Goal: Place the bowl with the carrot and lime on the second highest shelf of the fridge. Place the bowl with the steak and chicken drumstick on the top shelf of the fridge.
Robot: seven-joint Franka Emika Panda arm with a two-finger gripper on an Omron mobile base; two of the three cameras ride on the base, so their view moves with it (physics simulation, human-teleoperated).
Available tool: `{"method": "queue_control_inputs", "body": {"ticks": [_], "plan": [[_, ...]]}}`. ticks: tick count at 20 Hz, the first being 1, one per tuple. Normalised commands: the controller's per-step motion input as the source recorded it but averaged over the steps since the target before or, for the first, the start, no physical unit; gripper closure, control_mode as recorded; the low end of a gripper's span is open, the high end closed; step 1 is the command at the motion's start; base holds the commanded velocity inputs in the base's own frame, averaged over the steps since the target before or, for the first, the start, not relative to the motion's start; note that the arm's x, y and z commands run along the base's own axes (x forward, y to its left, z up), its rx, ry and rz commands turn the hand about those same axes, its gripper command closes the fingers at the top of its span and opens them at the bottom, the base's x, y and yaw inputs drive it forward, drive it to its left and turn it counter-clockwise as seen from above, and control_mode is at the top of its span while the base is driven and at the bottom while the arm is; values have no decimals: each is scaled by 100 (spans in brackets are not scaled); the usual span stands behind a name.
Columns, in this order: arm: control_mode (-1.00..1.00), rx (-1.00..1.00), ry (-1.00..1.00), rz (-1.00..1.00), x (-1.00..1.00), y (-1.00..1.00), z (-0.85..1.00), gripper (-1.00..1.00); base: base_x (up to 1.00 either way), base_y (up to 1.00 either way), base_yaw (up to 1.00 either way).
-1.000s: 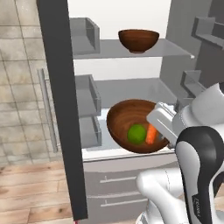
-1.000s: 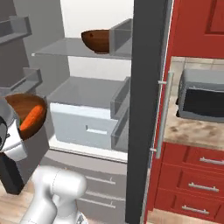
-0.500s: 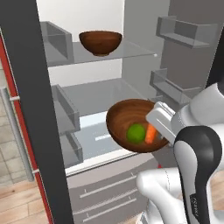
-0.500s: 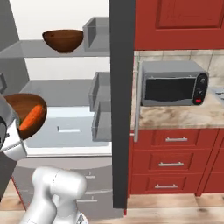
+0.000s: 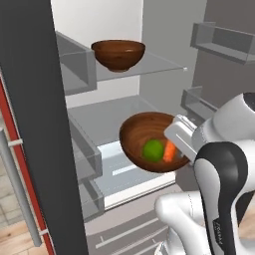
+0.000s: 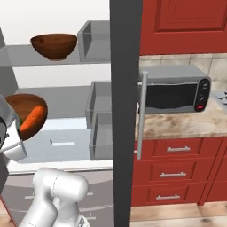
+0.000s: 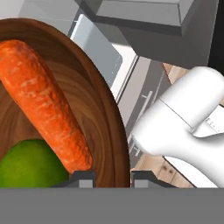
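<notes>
Pincer (image 7: 112, 175) clamped on rim of bowl with the carrot and lime (image 5: 142, 139).
Held before open fridge, below second bowl (image 5: 118, 54) on glass shelf (image 5: 162, 63); carrot (image 7: 43, 100) above lime (image 7: 30, 164) inside.

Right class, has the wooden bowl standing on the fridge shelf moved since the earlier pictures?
No. The shelved bowl sits at the same spot on its glass shelf; the whole picture shifted because the camera moved.
</notes>
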Motion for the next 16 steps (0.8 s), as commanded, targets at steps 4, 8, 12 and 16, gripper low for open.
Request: {"method": "queue_control_inputs", "body": {"ticks": [4, 8, 12, 16], "plan": [[-100, -1, 0, -1, 12, 6, 0, 100, 30, 22, -2], [-100, -2, 0, -3, 61, 1, -7, 100, 0, 0, 0], [-100, -3, 0, 0, 76, 0, -14, 100, 0, 0, 0], [-100, -3, 0, 0, 99, 12, -15, 100, 0, 0, 0]]}}
